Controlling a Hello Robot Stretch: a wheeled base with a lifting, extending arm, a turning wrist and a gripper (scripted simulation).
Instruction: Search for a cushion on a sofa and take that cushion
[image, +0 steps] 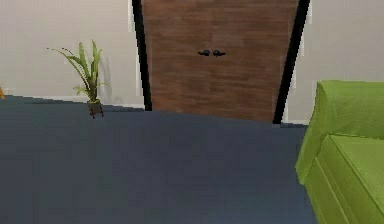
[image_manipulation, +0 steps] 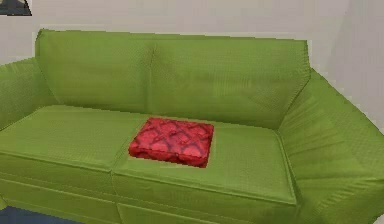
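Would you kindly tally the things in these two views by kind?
Green sofa: 1
Red cushion: 1
Potted plant: 1
Brown door: 1
Total: 4

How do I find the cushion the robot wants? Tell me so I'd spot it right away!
Look for the big bright green sofa against the pale wall in the arm side view. Near the middle of its seat lies a flat, square cushion. It is red with a darker pattern, while everything around it on the sofa is plain green.
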